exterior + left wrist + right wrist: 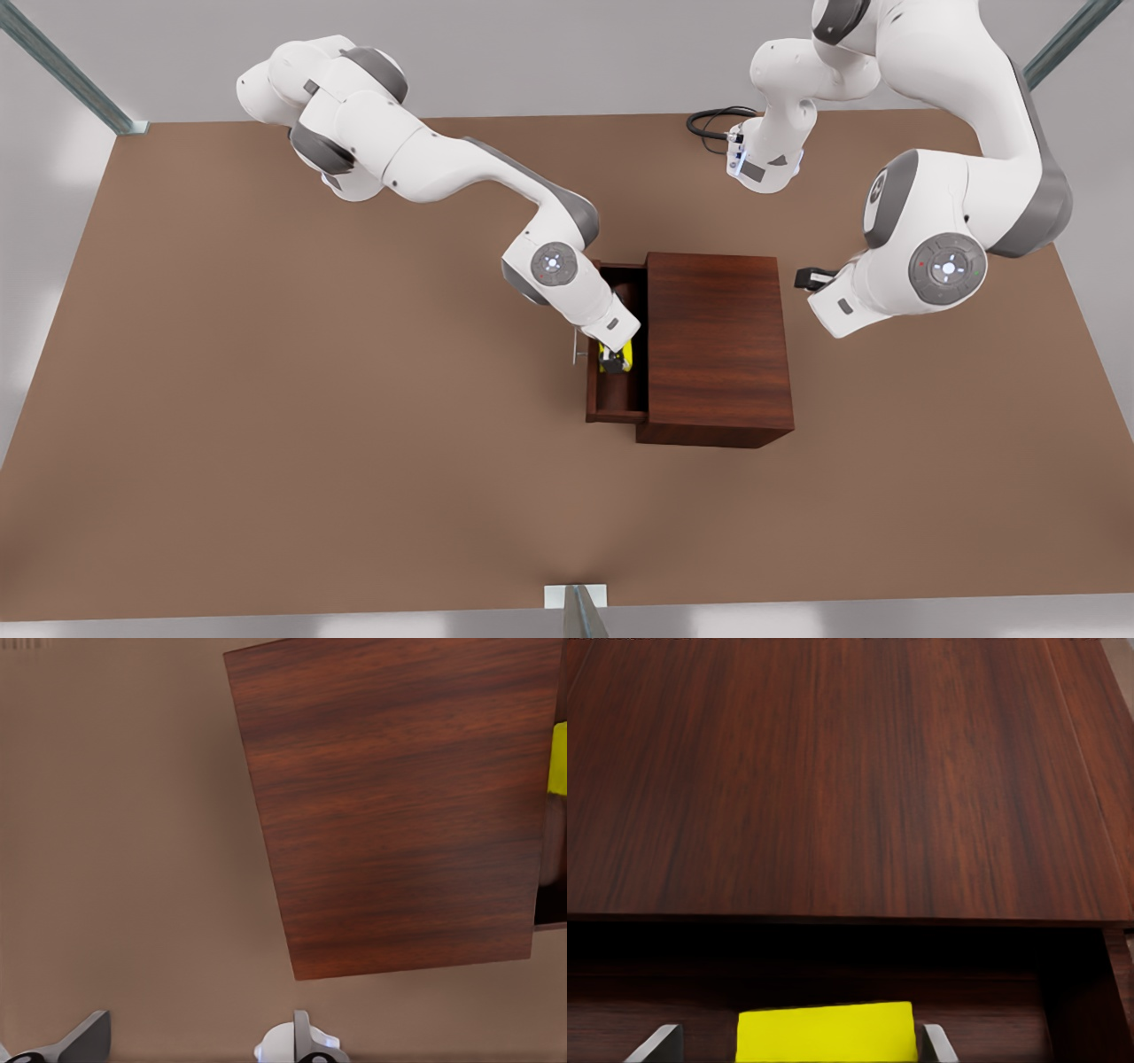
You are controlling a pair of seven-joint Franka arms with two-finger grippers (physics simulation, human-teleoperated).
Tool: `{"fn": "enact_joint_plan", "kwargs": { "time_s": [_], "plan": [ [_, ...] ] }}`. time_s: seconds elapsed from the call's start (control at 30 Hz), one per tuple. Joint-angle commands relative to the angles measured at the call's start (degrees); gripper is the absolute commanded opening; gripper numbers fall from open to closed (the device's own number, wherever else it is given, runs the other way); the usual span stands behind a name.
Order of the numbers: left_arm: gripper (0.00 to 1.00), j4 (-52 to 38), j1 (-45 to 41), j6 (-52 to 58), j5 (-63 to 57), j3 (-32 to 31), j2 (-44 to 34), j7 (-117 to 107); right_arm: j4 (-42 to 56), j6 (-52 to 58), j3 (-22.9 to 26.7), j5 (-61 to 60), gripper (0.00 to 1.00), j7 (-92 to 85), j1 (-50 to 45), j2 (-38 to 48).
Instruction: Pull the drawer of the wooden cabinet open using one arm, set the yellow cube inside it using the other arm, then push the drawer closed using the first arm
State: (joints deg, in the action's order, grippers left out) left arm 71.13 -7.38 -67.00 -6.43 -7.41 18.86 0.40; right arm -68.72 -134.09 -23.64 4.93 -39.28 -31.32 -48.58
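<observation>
Releasing the yellow cube [625, 356] into the open drawer [615, 403], we read this as the placing step. The right gripper [613, 358], on the arm at the front view's left, is open around the cube, one finger on each side of it in the right wrist view, and it hangs over the drawer's middle. The drawer stands pulled out of the wooden cabinet [716, 346] toward the front view's left, its thin silver handle [578, 346] just beside the wrist. Whether the cube already rests on the drawer floor, we cannot tell.

The left gripper [804, 278], on the arm at the front view's right, waits beside the cabinet's far side, above the bench [266, 399], with its fingers [303, 1038] apart and holding nothing.

Next, we judge, the right gripper needs to lift straight up, clear of the drawer walls and the cabinet's top edge. Only then can the left arm come round to the drawer front and push it shut.
</observation>
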Motion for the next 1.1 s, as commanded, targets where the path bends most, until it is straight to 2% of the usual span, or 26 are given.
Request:
{"fn": "enact_joint_plan", "kwargs": {
  "time_s": [0.0,0.07,0.13,0.17,0.2,0.23,0.27,0.33,0.37,0.4,0.43,0.47,0.5,0.53,0.6,0.7,0.87,1.07],
  "plan": [
    [1.0,-0.02,0.0,-0.06,-0.08,-0.06,-0.05,2.33,0.17,-2.23,0.0,0.25,1.0,2.63,0.03,0.15],
    [1.0,-0.02,0.0,-0.06,0.01,0.03,-0.22,2.33,0.78,-1.18,-0.27,-0.54,1.0,2.72,0.21,2.17],
    [1.0,-0.02,0.0,-0.06,0.1,-0.06,-0.4,1.18,0.78,4.71,-0.09,-0.97,1.0,2.89,0.47,7.36],
    [1.0,0.06,-0.09,-0.41,0.27,-0.06,-0.49,0.92,-0.45,14.8,0.0,-1.33,1.0,3.07,2.66,12.72],
    [0.91,1.03,-0.18,-2.17,0.54,-0.06,-1.01,-1.44,-0.27,27.89,0.17,-1.33,1.0,5.78,5.39,17.28],
    [0.31,1.47,-1.41,-2.52,0.98,-0.49,-1.02,-10.57,0.17,45.03,0.52,-0.98,1.0,13.42,10.57,21.86],
    [0.21,1.91,-4.04,-3.83,4.66,-0.5,-0.67,-26.82,0.78,56.2,2.27,-0.45,1.0,19.67,17.33,22.65],
    [0.21,-3.44,-14.85,-5.77,5.28,-0.67,6.36,-58.65,4.11,63.86,16.68,4.39,1.0,23.46,20.86,22.83],
    [0.21,-9.07,-18.45,-5.86,9.23,-1.02,10.93,-74.99,7.37,65.53,20.91,5.17,1.0,27.58,20.51,23.18],
    [0.21,-11.18,-22.32,-9.02,10.29,-1.46,13.48,-88.96,7.37,65.97,21.7,7.28,1.0,36.01,20.69,24.06],
    [0.21,-11.19,-27.77,-18.06,10.21,-1.46,16.29,-107.07,7.46,68.17,21.09,8.25,1.0,43.5,22.0,24.59],
    [0.21,-11.19,-31.2,-23.7,9.86,-1.37,18.58,-119.38,7.55,69.66,20.83,8.34,1.0,43.5,22.18,25.73],
    [0.21,-11.19,-33.92,-25.9,7.4,-1.37,20.08,-129.31,6.58,69.05,20.47,7.47,1.0,43.5,24.19,27.75],
    [0.21,-10.84,-36.83,-30.81,4.15,-1.2,21.04,-140.65,3.25,68.96,17.75,7.11,1.0,43.58,26.92,32.05],
    [0.21,-10.57,-37.62,-38.19,3.27,-0.85,24.91,-158.48,-3.25,68.09,17.31,2.72,1.0,43.94,29.56,38.38],
    [0.21,-3.1,-37.8,-47.7,3.09,2.76,25.26,-176.17,-5.02,66.85,17.31,0.78,1.0,43.94,29.74,39.53],
    [0.21,0.06,-38.06,-51.57,4.23,2.67,24.21,-191.65,-6.34,66.76,17.4,-0.62,1.0,43.85,29.74,39.62],
    [0.21,3.4,-37.36,-53.15,3.61,2.32,25.18,-185.15,-8.36,65.53,17.49,-0.62,1.0,43.32,30.09,41.11]
  ]
}}
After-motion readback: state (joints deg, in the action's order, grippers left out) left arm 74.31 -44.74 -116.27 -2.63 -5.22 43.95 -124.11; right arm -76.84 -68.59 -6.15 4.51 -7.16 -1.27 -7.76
